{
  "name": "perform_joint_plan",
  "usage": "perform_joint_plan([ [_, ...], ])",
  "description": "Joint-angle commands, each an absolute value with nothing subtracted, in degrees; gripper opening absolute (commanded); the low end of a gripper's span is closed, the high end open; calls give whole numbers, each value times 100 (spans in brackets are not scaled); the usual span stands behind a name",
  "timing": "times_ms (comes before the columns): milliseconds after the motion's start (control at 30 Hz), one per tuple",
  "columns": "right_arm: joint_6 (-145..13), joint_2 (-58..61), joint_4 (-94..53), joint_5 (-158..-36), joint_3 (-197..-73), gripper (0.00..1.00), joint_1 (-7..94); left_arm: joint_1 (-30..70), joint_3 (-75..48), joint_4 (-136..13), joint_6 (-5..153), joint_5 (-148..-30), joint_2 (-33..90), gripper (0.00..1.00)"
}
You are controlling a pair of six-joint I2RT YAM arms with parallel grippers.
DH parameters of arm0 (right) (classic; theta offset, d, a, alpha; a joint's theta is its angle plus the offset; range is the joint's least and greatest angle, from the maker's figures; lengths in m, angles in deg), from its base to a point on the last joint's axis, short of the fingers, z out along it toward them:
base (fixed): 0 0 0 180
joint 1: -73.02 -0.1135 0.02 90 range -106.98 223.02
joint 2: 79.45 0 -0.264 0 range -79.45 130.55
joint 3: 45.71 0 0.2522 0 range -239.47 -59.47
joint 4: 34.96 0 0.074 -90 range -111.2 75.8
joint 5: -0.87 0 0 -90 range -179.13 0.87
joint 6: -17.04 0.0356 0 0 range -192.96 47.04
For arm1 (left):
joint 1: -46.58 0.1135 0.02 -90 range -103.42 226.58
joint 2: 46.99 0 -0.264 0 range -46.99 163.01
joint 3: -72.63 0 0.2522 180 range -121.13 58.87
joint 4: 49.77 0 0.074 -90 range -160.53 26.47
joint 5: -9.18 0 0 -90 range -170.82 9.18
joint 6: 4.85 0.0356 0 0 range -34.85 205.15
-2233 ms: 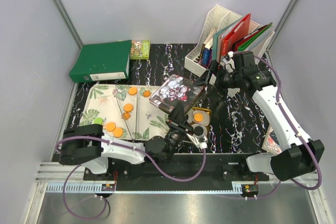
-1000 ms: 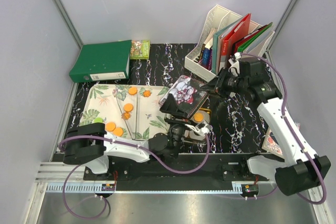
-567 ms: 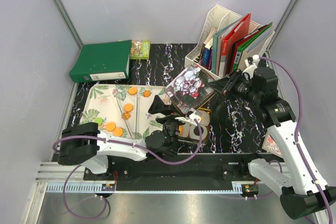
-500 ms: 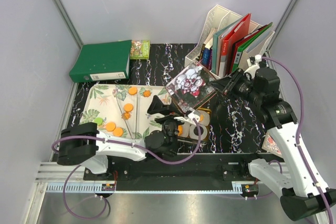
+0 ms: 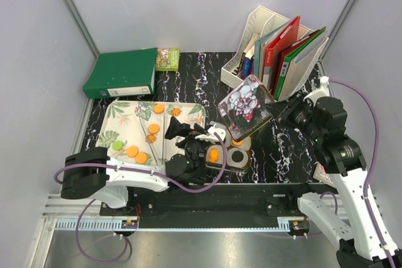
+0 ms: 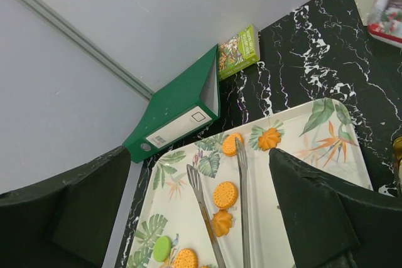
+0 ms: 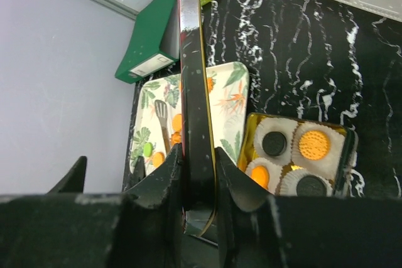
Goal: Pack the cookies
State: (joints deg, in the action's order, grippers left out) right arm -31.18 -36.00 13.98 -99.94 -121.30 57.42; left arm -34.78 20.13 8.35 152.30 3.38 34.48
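Orange cookies [image 5: 153, 128] lie scattered on a leaf-patterned tray [image 5: 122, 117], with one green disc [image 5: 117, 145] among them. Metal tongs [image 6: 207, 211] lie on the tray [image 6: 314, 155] beside a round cookie [image 6: 225, 194]. My left gripper [image 5: 188, 128] hangs open over the tray's right part, its jaws [image 6: 196, 167] wide either side of the tongs, holding nothing. The gold tin [image 7: 326, 128] has white paper cups holding orange [image 7: 313, 144] and black [image 7: 274, 144] cookies. My right gripper [image 5: 279, 110] is shut on the tin's decorated lid [image 5: 246, 108], which stands on edge [image 7: 193, 80] above and right of the tin [image 5: 246, 155].
A green binder [image 5: 122, 73] and a small green snack box [image 5: 167, 58] lie at the back left. A white file rack [image 5: 251, 29] with coloured folders stands at the back right, close behind the lifted lid. A printed booklet [image 5: 321, 172] lies by the right arm.
The right arm has carried the lid up and to the right. The left gripper has swung left from over the tin toward the tray, opening.
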Motion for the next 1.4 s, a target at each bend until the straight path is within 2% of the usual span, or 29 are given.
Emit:
perform_joint_plan([
  [0, -3043, -3945, 1089, -9599, -11680, 0, 5746, -3472, 1854, 3200, 14782, 1443, 3317, 99],
  [167, -2832, -4288, 834, -9424, -11362, 0, 5746, -3533, 1467, 3218, 14755, 1752, 3186, 99],
  [433, -2822, -4341, 737, -9388, -11344, 0, 5746, -3542, 500, 3218, 15729, 1752, 3140, 99],
  [567, -2901, -4289, 745, -9432, -11467, 0, 5746, -3586, 192, 3218, 16582, 1752, 3685, 99],
  [933, -3402, -3946, 781, -9397, -12161, 0, 5755, -3867, -739, 3236, 17382, 1752, 3116, 99],
  [1033, -3499, -3884, 781, -9379, -12231, 0, 5746, -3868, -1038, 3227, 18171, 1761, 3219, 99],
  [1167, -3622, -3779, 772, -9362, -12346, 0, 5746, -3701, -1259, 3218, 20462, 1753, 4027, 99],
  [1367, -3675, -3656, 772, -9353, -12451, 0, 5746, -3350, -1153, 3209, 20635, 1752, 4442, 99],
])
